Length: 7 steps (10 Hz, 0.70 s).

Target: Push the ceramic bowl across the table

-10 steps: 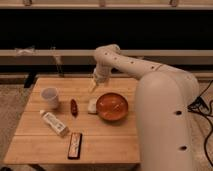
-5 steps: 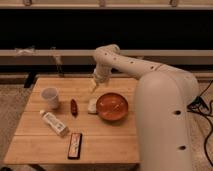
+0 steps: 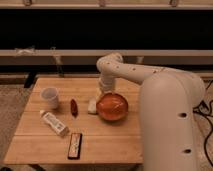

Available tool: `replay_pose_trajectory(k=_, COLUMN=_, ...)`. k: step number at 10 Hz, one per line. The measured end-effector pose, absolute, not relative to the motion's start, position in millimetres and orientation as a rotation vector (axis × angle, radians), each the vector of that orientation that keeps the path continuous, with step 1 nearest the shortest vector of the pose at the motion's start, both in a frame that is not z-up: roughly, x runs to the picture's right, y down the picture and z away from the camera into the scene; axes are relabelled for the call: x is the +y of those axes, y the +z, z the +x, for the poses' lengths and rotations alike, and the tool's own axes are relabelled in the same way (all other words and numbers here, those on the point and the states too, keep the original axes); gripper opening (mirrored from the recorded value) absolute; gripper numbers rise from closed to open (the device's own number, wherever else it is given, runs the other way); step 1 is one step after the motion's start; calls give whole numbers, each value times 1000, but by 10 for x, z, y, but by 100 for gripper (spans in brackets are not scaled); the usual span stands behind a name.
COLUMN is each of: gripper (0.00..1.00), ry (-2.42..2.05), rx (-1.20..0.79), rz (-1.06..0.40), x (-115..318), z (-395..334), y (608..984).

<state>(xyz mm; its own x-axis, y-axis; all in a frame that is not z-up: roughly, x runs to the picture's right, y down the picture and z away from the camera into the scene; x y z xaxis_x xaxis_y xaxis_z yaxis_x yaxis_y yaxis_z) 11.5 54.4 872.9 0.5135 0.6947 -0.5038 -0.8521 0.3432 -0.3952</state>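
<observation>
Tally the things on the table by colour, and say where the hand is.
White: 3 (cup, small block, tube-like pack)
Red or orange: 2 (ceramic bowl, small red item)
Dark: 1 (flat bar)
Total: 6
The hand is low over the table, at the bowl's far left rim.

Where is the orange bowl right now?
In the camera view, the bowl sits right of centre on the table, beside a small white item; the gripper hangs just behind it.
</observation>
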Motion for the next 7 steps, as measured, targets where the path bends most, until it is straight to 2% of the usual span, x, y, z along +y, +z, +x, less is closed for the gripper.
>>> replay_pose_trajectory(k=7, gripper=72, ry=1059, rx=374, rz=-694, x=1049, z=438, y=8603)
